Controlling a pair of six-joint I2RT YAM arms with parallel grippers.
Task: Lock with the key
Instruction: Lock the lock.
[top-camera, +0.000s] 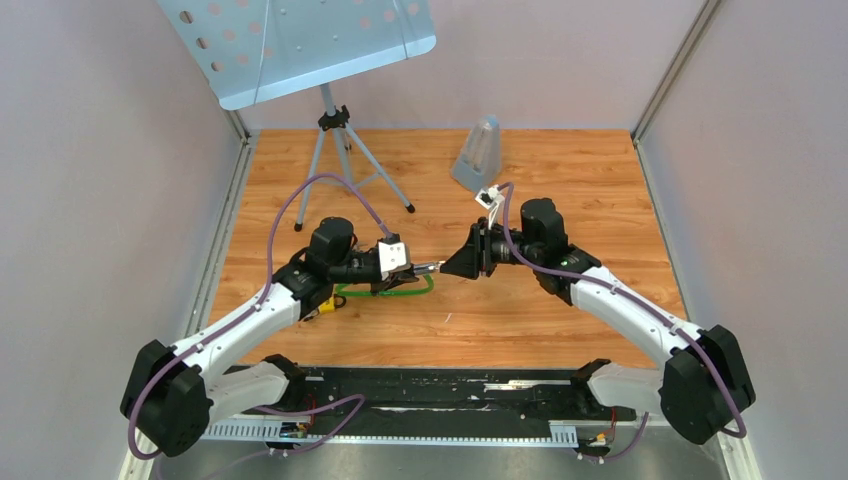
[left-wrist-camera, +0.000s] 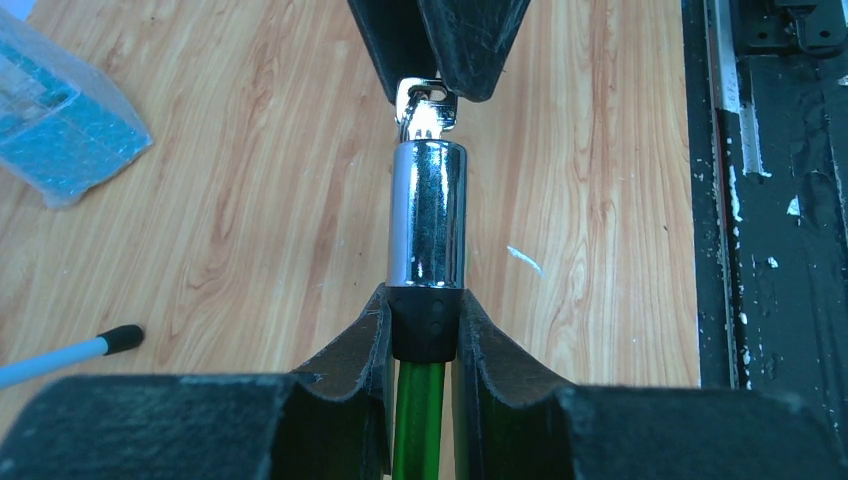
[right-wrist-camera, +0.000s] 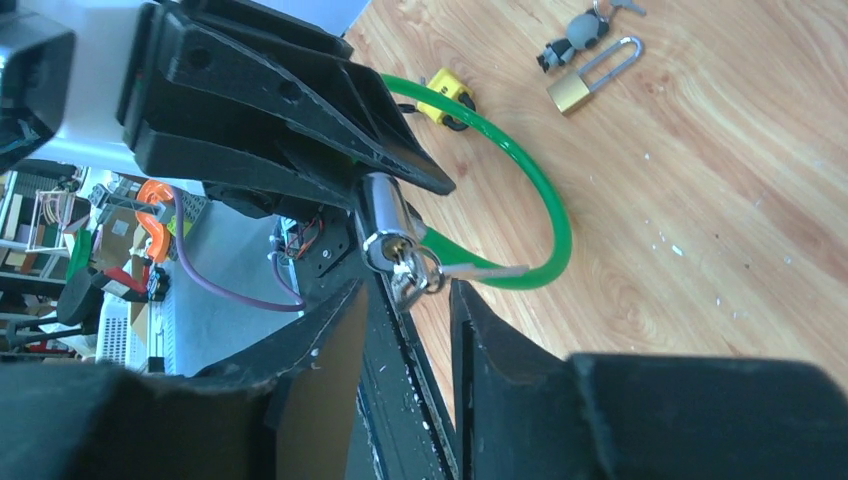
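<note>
A green cable lock (top-camera: 385, 293) is held looped above the wooden table. My left gripper (top-camera: 408, 270) is shut on its black collar (left-wrist-camera: 425, 320), just behind the chrome lock cylinder (left-wrist-camera: 427, 210), and holds it off the table, pointing right. A silver key (left-wrist-camera: 425, 105) on a ring sits in the end of the cylinder (right-wrist-camera: 385, 225). My right gripper (top-camera: 447, 268) faces the cylinder end. In the right wrist view its fingers stand a little apart on either side of the key (right-wrist-camera: 410, 280), with a gap showing on each side.
A music stand (top-camera: 300, 40) on a tripod (top-camera: 335, 150) stands at the back left, and a grey metronome (top-camera: 478, 150) at the back centre. A brass padlock (right-wrist-camera: 575, 90) and a yellow part (right-wrist-camera: 447, 92) lie beyond the cable. A black rail (top-camera: 450, 390) runs along the near edge.
</note>
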